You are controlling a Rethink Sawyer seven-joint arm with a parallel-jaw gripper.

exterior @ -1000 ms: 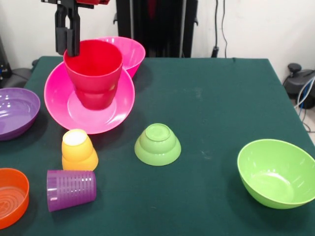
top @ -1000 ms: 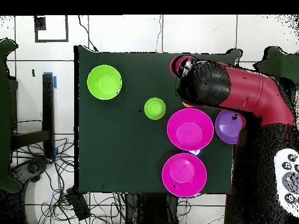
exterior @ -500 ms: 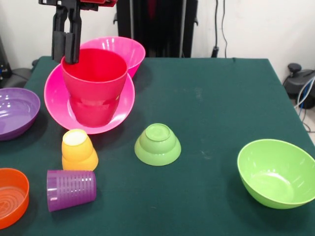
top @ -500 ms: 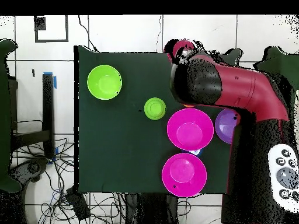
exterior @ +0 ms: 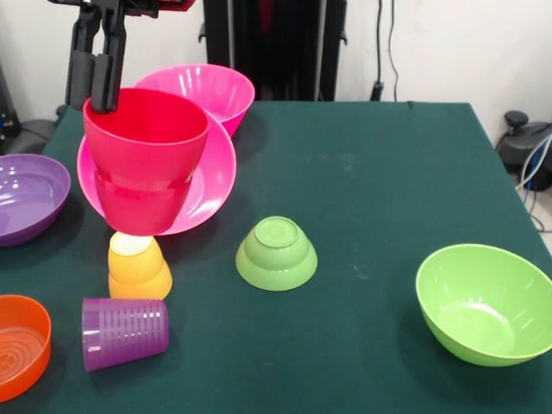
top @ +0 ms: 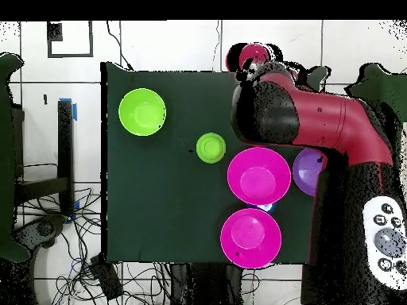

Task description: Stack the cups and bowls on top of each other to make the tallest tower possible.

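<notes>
**Spotter:** Where's the hand (exterior: 95, 95) sitting against the red cup (exterior: 144, 159)?

**Operator:** I've got it clamped on the cup's far rim from above, one finger inside the wall and one outside. The cup hangs upright below it, mouth up, clear of the bench (exterior: 371, 172).

**Spotter:** What's under the cup?

**Operator:** From the front I see its base just above the yellow-orange cup (exterior: 137, 264), which stands upside down. Behind it is the wide pink bowl (exterior: 211, 177), with the second pink bowl (exterior: 207, 90) beyond that one's far edge.

**Spotter:** And the others?

**Operator:** The ridged purple cup (exterior: 124, 332) lies on its side just in front of the yellow-orange one. The orange bowl (exterior: 19, 345) and purple bowl (exterior: 30, 194) sit at the picture's left edge. The small green bowl (exterior: 276, 252) is upside down mid-bench, and the lime bowl (exterior: 483, 302) stands well apart to the right. Overhead, the arm (top: 318, 131) hides most of that corner.
</notes>
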